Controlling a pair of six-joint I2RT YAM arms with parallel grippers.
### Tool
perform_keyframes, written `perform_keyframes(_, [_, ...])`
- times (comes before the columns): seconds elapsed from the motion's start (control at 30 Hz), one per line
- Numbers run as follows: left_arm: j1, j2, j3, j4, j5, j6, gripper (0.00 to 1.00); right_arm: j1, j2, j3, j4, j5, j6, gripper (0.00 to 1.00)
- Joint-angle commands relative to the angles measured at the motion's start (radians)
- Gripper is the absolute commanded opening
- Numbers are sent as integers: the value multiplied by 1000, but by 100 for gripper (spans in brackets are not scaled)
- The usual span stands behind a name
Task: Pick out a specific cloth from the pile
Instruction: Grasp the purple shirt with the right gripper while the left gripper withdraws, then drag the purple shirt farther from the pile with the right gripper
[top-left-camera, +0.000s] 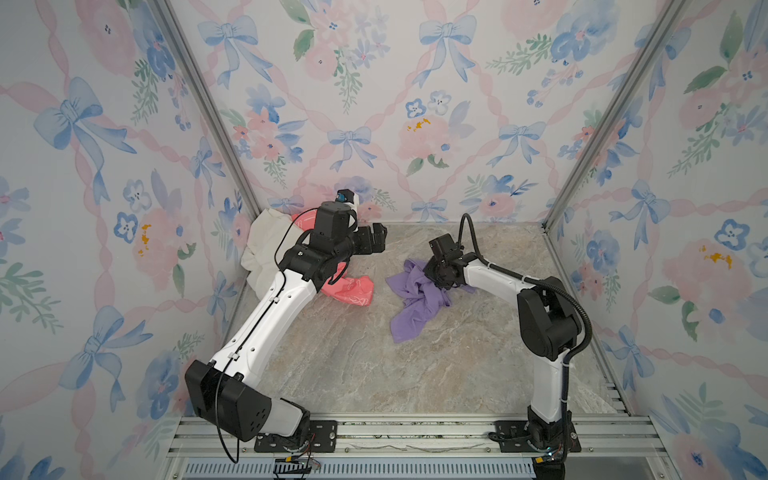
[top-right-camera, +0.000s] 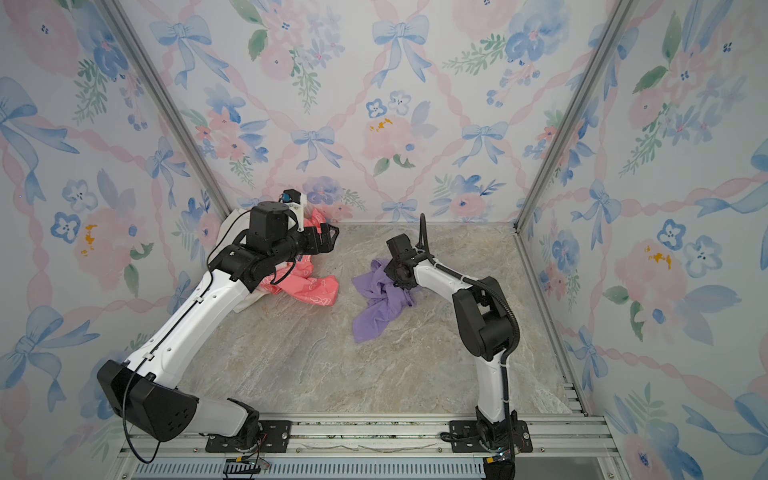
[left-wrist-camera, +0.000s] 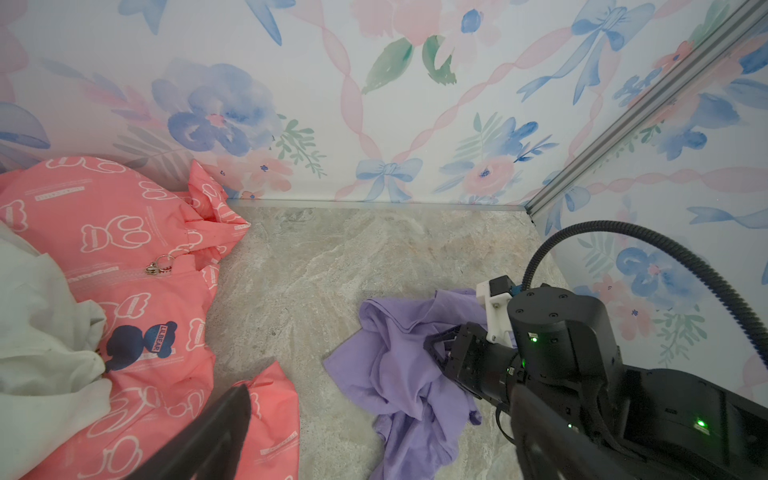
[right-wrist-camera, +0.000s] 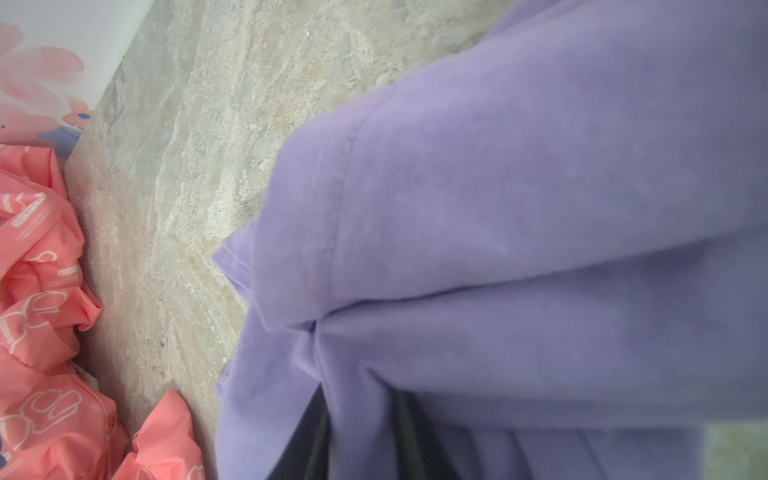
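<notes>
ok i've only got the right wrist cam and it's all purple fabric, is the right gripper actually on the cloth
Observer: Yes. In the left wrist view the right gripper is pushed into a fold of the purple cloth. I cannot tell whether it has pinched shut.
Operator: where's the left one
Observer: In a top view the left gripper hangs open and empty above the table, near the coral-pink cloth.
Operator: and the cream one
Observer: The cream cloth lies in the back left corner, partly under the left arm.
</notes>
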Motion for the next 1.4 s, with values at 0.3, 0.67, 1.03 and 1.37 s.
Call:
perform_keyframes(0.3, [16,-3,6,25,-25,26,98,-118,-213,74,0,88,-122,8])
perform_keyframes(0.67, [18,-1,-1,77,-50,-9,98,-271,-379,202,20,85,-311,0])
perform_keyframes(1.03, [17,-8,-12,105,-73,-27,98,-366,-440,228,-30,28,-565,0])
perform_keyframes(1.37, [17,7,-8,128,-67,-39,98,-445,-296,156,-67,-64,-629,1])
